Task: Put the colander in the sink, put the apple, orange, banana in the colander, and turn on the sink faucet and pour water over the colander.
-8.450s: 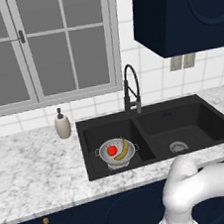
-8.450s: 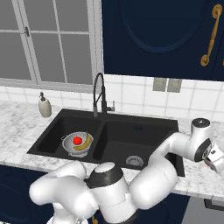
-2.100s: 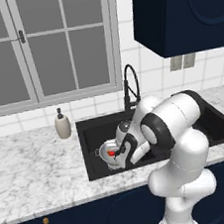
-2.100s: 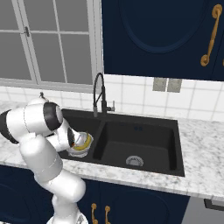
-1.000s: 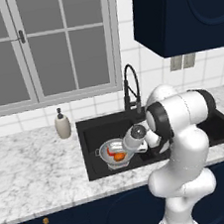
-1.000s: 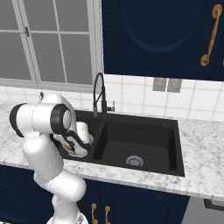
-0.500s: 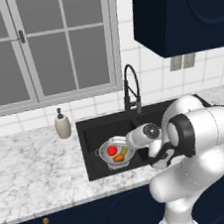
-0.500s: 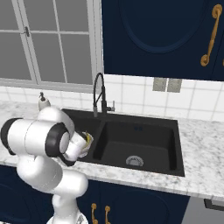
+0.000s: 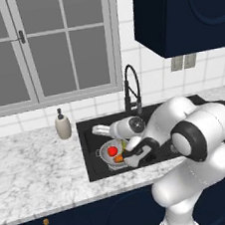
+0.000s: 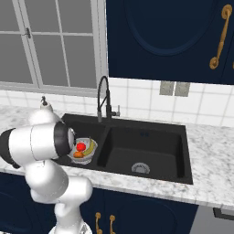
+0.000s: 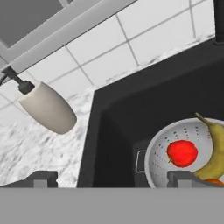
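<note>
The silver colander (image 9: 106, 158) sits in the left basin of the black sink (image 9: 87, 150). It holds the red apple (image 9: 112, 150), the orange (image 9: 119, 158) and the yellow banana (image 10: 92, 147). My gripper (image 9: 95, 131) hovers open just above and behind the colander with nothing between its fingertips. In the hand view the gripper (image 11: 113, 178) looks down at the colander (image 11: 154, 151), the apple (image 11: 182, 153), the banana (image 11: 215, 148) and a sliver of orange (image 11: 214, 181). The black gooseneck faucet (image 9: 130, 88) stands behind the basins. No water stream is visible.
A beige soap dispenser (image 9: 62, 126) stands on the marble counter (image 9: 36, 169) left of the sink. The right basin (image 10: 146, 146) has a round silver drain (image 10: 140, 168). My arm's big white links crowd the sink's front. A window and dark wall cabinets sit above.
The orange, absent from the colander at first, now lies in it beside the apple and banana. My hand has since lifted off the colander, up and toward the basin's back left.
</note>
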